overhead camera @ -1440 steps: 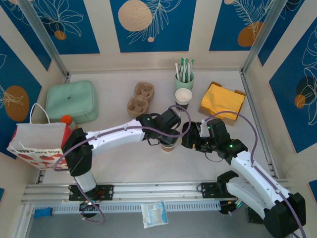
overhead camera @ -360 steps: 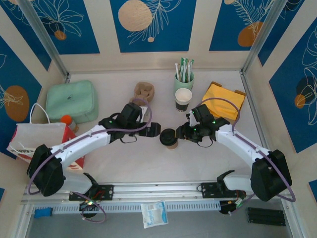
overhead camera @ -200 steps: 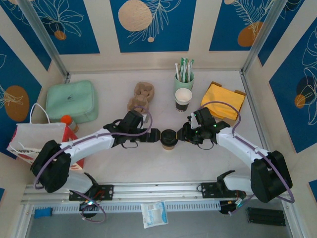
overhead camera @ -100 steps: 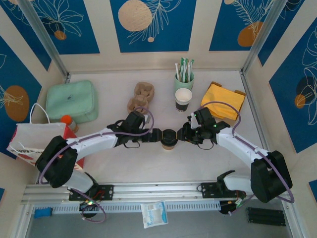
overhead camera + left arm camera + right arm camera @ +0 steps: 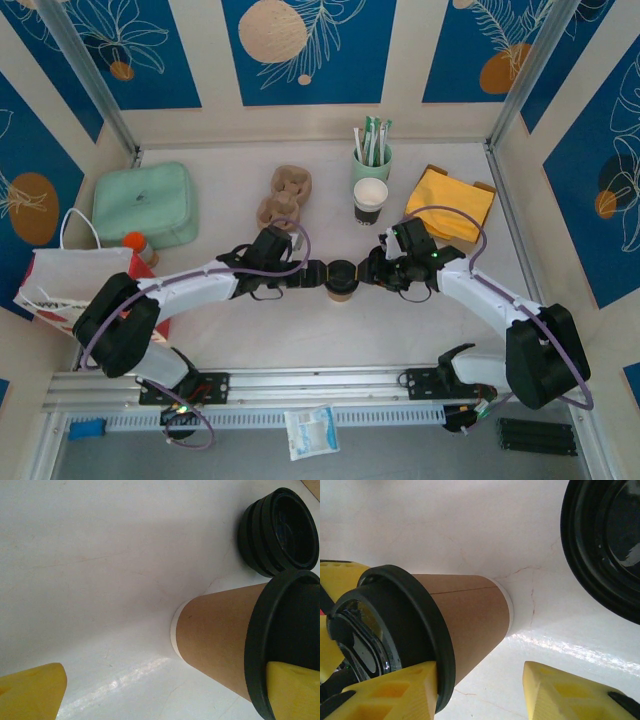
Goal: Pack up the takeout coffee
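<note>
At mid-table in the top view, a brown cup [image 5: 340, 288] with a black lid [image 5: 340, 273] stands between the left gripper [image 5: 316, 272] and the right gripper [image 5: 368, 274]. The coffee [image 5: 370, 198] stands upright farther back, just in front of the green cup [image 5: 371, 160], apart from both grippers. In the left wrist view the fingers [image 5: 32, 692] gape wide and hold nothing, one close by the lid's rim. A lid stack [image 5: 280, 530] lies beyond. In the right wrist view the fingers [image 5: 385, 692] stand half open, one beside the lid, the other clear of the brown cup.
</note>
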Motion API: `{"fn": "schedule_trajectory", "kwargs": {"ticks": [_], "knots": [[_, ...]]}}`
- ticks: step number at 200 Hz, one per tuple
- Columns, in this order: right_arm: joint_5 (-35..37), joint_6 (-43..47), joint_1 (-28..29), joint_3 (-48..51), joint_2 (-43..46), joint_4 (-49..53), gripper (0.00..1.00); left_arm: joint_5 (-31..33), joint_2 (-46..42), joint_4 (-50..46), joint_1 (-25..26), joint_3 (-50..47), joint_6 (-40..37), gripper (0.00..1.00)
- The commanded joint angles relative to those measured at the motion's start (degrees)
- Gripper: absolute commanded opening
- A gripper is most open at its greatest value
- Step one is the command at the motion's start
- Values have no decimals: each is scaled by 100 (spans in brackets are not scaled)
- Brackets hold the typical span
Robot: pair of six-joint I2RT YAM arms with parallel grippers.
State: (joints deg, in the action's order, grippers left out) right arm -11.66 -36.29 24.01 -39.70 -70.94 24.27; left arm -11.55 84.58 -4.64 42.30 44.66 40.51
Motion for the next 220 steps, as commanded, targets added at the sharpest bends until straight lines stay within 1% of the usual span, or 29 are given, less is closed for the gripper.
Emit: {"fn": "schedule_trajectory", "kwargs": {"ticks": [1, 20, 37, 86, 127, 161, 220], "knots": [[108, -80, -2, 293, -178, 44, 47, 592, 325, -629, 105, -267, -159, 99], [72, -66, -10, 282, -201, 32, 47, 652, 301, -650, 122, -401, -149, 99], [20, -17, -25, 219, -177, 45, 47, 684, 58, -767, 123, -333, -186, 99], [-47, 140, -104, -66, -288, 163, 47, 833, -462, -1730, 127, 643, -656, 99], [-90, 158, -97, -117, -353, 115, 47, 822, -615, -2157, 120, 1204, -932, 99], [-117, 171, -76, -125, -386, 95, 47, 642, -356, -2353, 166, 1719, -1214, 100], [-117, 160, -37, -179, -375, 113, 47, 666, 633, -2524, 452, 2448, -1576, 99]]}}
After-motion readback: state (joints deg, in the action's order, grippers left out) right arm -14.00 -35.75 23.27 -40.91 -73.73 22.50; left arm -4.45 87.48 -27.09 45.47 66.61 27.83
